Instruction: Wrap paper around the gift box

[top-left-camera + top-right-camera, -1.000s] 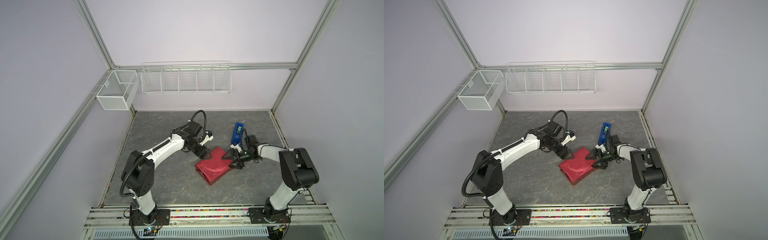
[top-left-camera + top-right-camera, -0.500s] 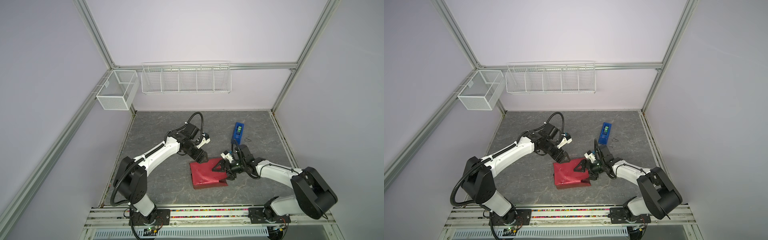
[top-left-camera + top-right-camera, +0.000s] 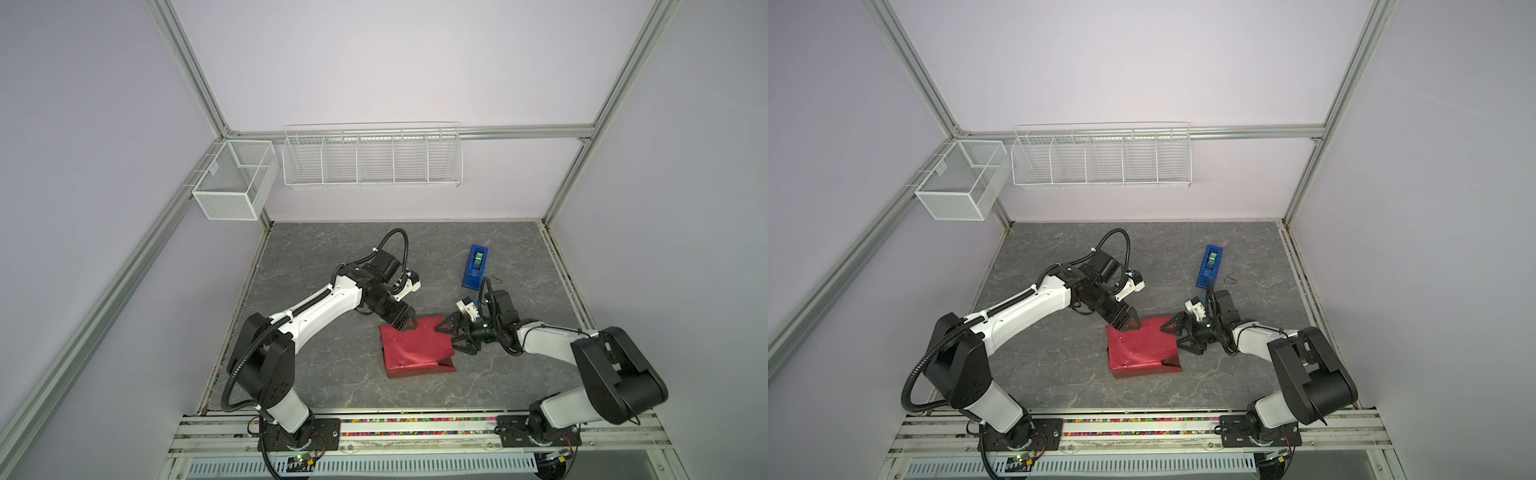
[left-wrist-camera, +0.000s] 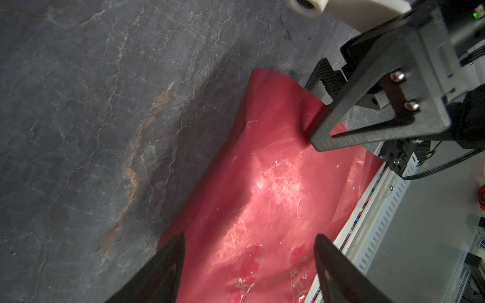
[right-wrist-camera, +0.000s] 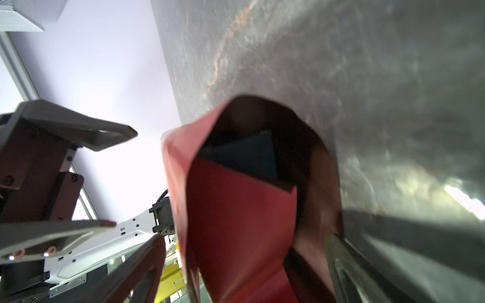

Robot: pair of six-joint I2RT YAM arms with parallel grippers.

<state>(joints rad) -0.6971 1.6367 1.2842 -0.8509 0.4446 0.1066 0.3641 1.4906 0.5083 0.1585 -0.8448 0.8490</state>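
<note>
Prepping the end fold, probably: right gripper is spread wide and empty at the open end of the paper, left gripper parked above, parted, empty too.

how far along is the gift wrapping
Done: the paper is folded around the box, with what looks like clear tape on top. In hand: both grippers are open; the right gripper straddles the open end where the navy box shows, and the left gripper hovers over the far corner. Left: fold and tape at least that end; the tape dispenser lies off to the side.
</note>
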